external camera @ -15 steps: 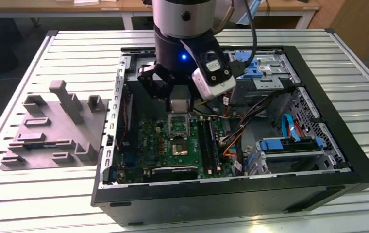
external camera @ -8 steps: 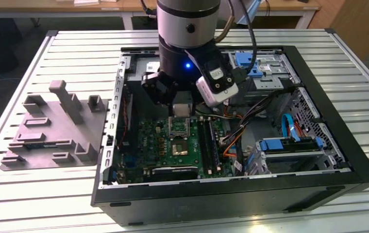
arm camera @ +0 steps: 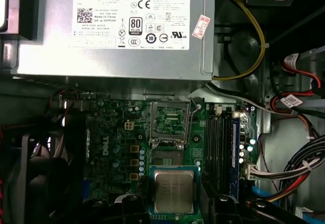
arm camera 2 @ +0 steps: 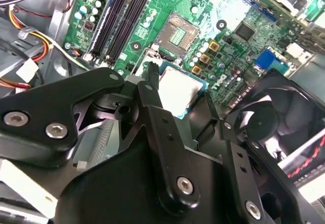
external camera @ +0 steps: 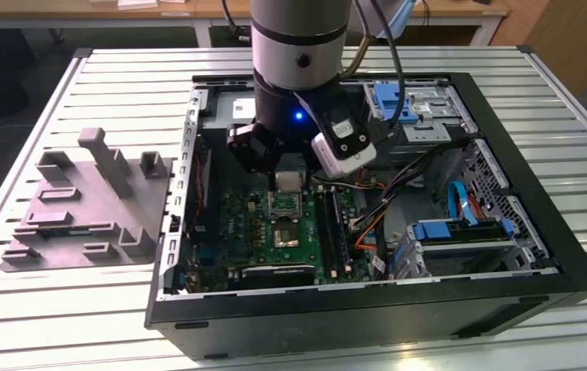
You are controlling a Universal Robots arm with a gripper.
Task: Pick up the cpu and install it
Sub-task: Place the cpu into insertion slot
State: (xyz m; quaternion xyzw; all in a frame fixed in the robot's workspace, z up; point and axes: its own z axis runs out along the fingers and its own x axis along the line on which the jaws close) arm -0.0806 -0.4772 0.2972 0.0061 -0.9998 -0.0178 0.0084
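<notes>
The gripper (arm camera 2: 182, 96) pinches the cpu (arm camera: 173, 191) by its edges, over the motherboard's (arm camera: 117, 148) middle. If it tilts or lands off-square — I risk damaging the open socket (arm camera: 170, 122).

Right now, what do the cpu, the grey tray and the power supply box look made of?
The cpu: silvery metal lid, dull satin sheen. The grey tray: matte moulded plastic, probably. The power supply box: bare sheet metal, likely steel, by its flat grey sheen.
</notes>
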